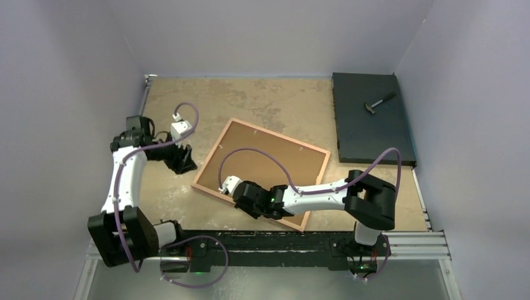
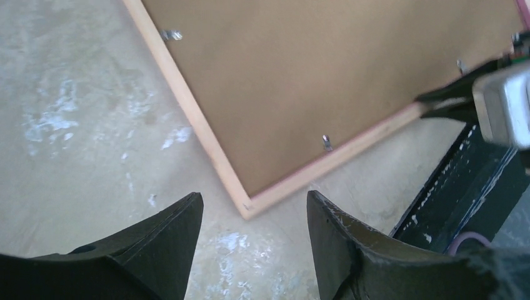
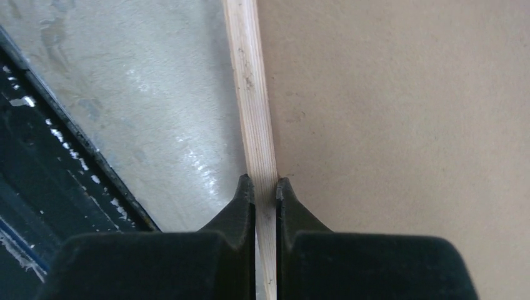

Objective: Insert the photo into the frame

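Observation:
The frame (image 1: 213, 151) lies back up on the table, its pale wood rim around a plain brown backing board (image 1: 275, 140). My right gripper (image 1: 240, 203) is shut on the frame's near rim. In the right wrist view its fingers (image 3: 265, 187) pinch the wood strip (image 3: 250, 94), with the board (image 3: 400, 125) to the right. My left gripper (image 1: 183, 162) is open and empty, just left of the frame. In the left wrist view it (image 2: 255, 209) hovers over the frame's corner (image 2: 247, 205). The photo is not in view.
A black slab (image 1: 372, 125) lies at the back right with a small hammer (image 1: 380, 102) on it. A black rail (image 1: 262, 240) runs along the table's near edge, close to the frame. Walls close in the left, back and right sides.

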Tool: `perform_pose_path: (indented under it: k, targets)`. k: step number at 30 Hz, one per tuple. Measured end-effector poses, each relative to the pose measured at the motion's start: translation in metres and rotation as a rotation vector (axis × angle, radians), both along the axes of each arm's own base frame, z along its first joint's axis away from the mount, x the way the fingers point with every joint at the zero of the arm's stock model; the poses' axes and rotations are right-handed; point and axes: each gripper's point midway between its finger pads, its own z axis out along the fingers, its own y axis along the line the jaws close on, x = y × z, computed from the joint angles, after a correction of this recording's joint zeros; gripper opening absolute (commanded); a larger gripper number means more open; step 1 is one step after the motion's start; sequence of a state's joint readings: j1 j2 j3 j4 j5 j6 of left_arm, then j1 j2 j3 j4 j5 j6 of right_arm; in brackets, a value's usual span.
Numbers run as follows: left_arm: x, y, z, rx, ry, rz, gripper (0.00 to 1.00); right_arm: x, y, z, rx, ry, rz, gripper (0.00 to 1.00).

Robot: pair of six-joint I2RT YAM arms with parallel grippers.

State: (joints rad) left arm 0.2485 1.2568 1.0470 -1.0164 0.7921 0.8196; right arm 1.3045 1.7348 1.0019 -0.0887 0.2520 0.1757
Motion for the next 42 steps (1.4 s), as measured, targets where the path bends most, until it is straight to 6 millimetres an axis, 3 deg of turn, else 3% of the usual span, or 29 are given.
perform_pose_path:
  k: [5, 11, 19, 24, 29, 33, 40, 42]
  targets:
    - [-0.035, -0.009, -0.016, 0.058, -0.112, -0.169, 0.59, 0.004, 0.007, 0.013, 0.016, 0.025, -0.006, 0.0]
    - [-0.057, -0.007, -0.013, 0.233, -0.359, -0.375, 0.59, 0.022, 0.037, 0.057, 0.139, 0.079, -0.032, 0.0]
    - [-0.059, -0.016, 0.016, 0.424, -0.769, -0.572, 0.63, 0.045, 0.054, 0.109, 0.29, 0.164, -0.044, 0.0]
    - [-0.055, -0.023, 0.016, 0.473, -0.904, -0.71, 0.65, 0.046, 0.052, 0.128, 0.336, 0.211, -0.035, 0.0]
    - [-0.049, -0.026, 0.008, 0.451, -0.915, -0.773, 0.63, 0.045, 0.055, 0.144, 0.372, 0.251, -0.017, 0.0]
    - [-0.038, -0.027, 0.005, 0.43, -0.911, -0.807, 0.55, 0.045, 0.059, 0.16, 0.398, 0.277, 0.0, 0.0]
    - [-0.015, -0.036, 0.023, 0.485, -0.994, -0.886, 0.23, 0.05, 0.062, 0.177, 0.427, 0.313, 0.009, 0.01]
    - [-0.012, -0.04, 0.026, 0.511, -1.01, -0.915, 0.16, 0.051, 0.063, 0.18, 0.428, 0.312, 0.008, 0.18]
